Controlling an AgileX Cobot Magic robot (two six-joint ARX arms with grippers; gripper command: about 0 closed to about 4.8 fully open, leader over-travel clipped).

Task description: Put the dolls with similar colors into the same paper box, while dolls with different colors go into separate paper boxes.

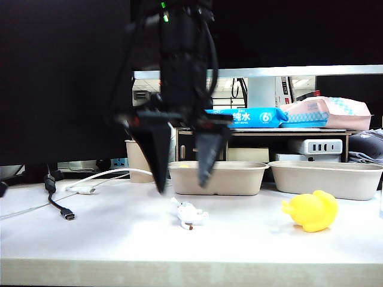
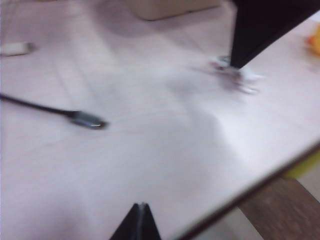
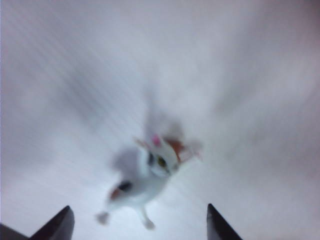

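Glossy white figurine (image 3: 145, 182) lies beneath the right gripper's (image 1: 182, 173) open jaws; left gripper's (image 2: 137, 222) unclear.

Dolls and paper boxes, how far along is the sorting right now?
Done: little that shows; something yellow peeks over the rim of the left paper box, too hidden to name. In hand: the right gripper hangs open over the tiny white figurine, gripping nothing. Left: that figurine and the yellow rubber duck lie on the table, outside the right paper box. The left gripper holds nothing.
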